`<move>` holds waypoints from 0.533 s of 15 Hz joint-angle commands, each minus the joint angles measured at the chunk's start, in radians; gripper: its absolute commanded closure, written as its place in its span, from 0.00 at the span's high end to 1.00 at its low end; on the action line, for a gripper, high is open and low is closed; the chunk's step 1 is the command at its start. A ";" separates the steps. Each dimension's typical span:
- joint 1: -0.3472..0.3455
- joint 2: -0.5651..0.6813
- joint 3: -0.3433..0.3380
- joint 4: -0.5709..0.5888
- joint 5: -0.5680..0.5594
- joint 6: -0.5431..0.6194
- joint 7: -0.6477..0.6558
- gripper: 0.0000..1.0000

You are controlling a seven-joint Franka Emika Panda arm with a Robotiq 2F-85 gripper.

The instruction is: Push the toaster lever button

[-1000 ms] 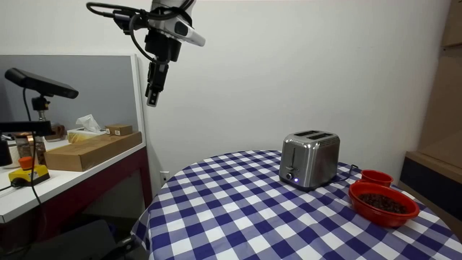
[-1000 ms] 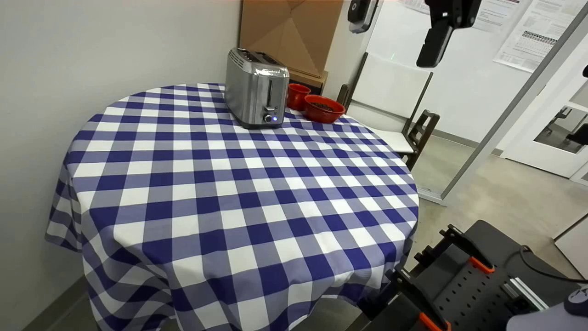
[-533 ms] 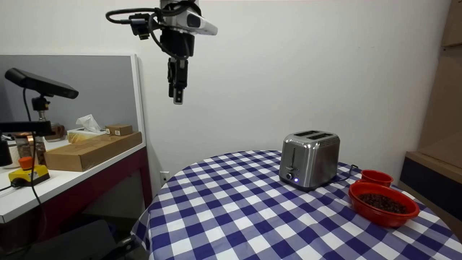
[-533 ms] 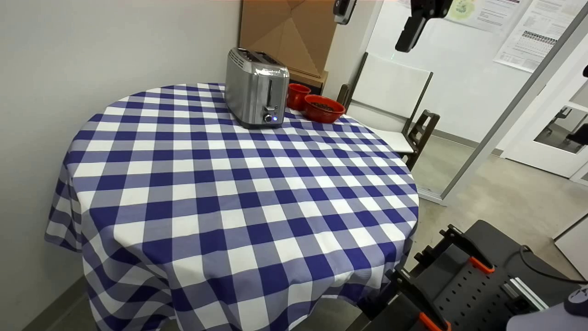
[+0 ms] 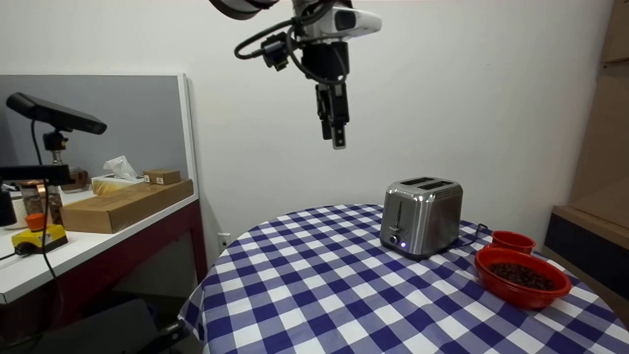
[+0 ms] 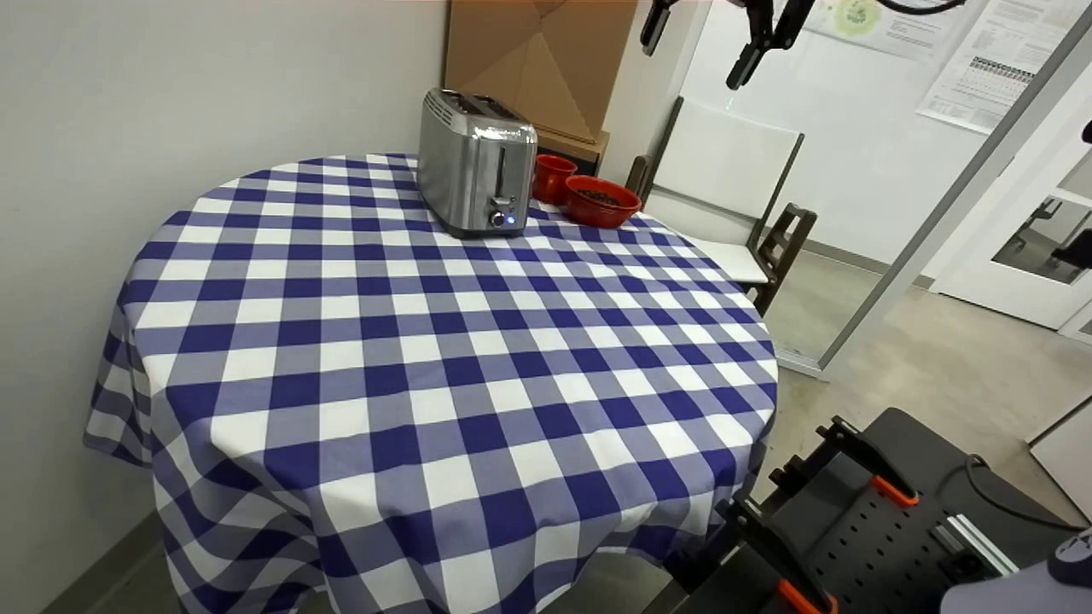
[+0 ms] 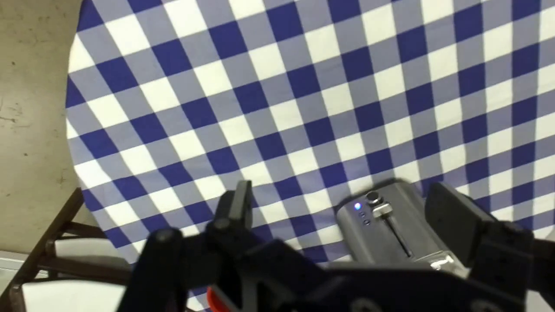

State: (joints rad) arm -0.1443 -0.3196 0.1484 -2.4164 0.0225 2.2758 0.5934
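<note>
The toaster (image 5: 437, 221) is a silver metal box standing upright on the checked cloth; it also shows in an exterior view (image 6: 452, 162) and in the wrist view (image 7: 368, 245). Its lever (image 7: 382, 210) sits at the low end of its slot, beside the round knob (image 7: 373, 197) and a lit blue light (image 7: 357, 206). The lever also shows in both exterior views (image 5: 394, 228) (image 6: 500, 202). My gripper (image 5: 333, 141) is in the air, higher than the toaster and to its left in that view, touching nothing. Its jaws stand wide apart and empty in the wrist view (image 7: 340, 188) and in an exterior view (image 6: 695, 64).
A red bowl (image 5: 521, 278) with dark bits and a red cup (image 5: 512, 242) stand beside the toaster. A cord (image 5: 474, 238) runs behind it. The wall (image 5: 442, 98) rises behind the round table (image 5: 295, 275). A chair (image 6: 717, 170) stands past the table edge.
My gripper has moved right toward the toaster in an exterior view and swung from slanted to nearly upright. The toaster, its lever, the bowl and the cup have not moved.
</note>
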 commanded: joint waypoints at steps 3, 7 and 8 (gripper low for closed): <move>-0.042 0.225 -0.059 0.133 -0.200 0.102 0.099 1.00; -0.004 0.363 -0.109 0.172 -0.278 0.251 0.107 1.00; 0.009 0.396 -0.120 0.180 -0.256 0.290 0.095 1.00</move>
State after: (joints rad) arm -0.1799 -0.0271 0.0660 -2.2896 -0.2232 2.4820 0.6760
